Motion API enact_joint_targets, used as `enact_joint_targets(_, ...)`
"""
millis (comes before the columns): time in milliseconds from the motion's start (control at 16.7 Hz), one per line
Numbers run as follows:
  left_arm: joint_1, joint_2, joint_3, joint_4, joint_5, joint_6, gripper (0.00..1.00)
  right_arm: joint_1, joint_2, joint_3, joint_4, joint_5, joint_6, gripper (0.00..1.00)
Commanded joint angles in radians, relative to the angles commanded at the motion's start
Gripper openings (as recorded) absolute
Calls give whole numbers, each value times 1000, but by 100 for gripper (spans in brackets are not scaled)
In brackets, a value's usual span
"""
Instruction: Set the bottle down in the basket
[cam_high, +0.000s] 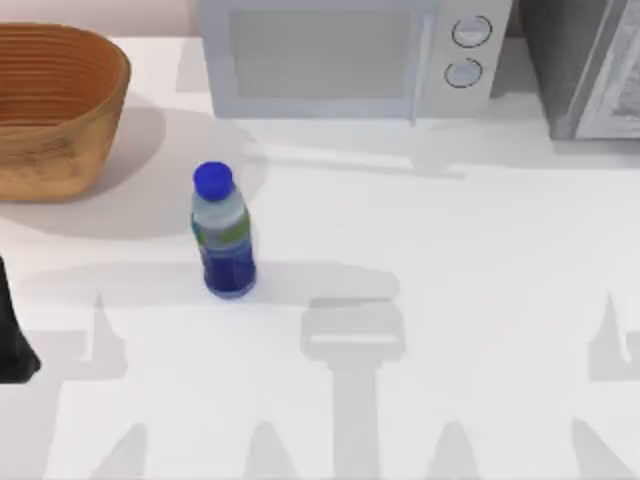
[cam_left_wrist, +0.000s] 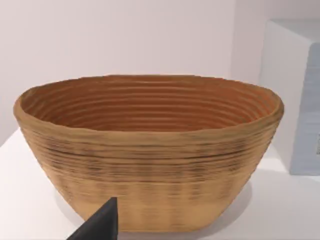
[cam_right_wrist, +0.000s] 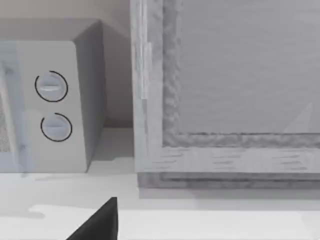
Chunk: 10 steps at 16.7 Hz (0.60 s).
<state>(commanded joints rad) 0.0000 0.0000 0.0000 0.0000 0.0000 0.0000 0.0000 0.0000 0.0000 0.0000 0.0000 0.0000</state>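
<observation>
Bottle (cam_high: 222, 232) standing upright on table (cam_high: 450, 240), untouched, right of and beyond left claw (cam_left_wrist: 100, 225); left arm nearer. Claw spread: cannot tell. Basket (cam_high: 55, 110) sitting straight ahead.

This looks like a kitchen, but a rendered one, not a real room. A white microwave (cam_high: 345, 55) with two round knobs (cam_high: 470, 32) stands at the back of a white counter (cam_high: 450, 230), against a pale wall (cam_left_wrist: 125, 35). Just beside it, at the right, is a grey appliance (cam_high: 585, 65) with a framed door. A wicker basket (cam_high: 55, 105) sits at the back left, and a small drink bottle (cam_high: 222, 235) stands upright on the counter.
</observation>
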Motion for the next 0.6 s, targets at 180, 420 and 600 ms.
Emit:
enact_joint_targets(180, 0, 9, 1, 7, 3, 0, 100, 0, 0, 0, 0, 0, 0, 100)
enact_joint_targets(420, -4, 145, 17, 112, 45, 1, 100, 0, 0, 0, 0, 0, 0, 100)
enact_joint_targets(600, -10, 335, 39, 260, 104, 6, 100, 0, 0, 0, 0, 0, 0, 100)
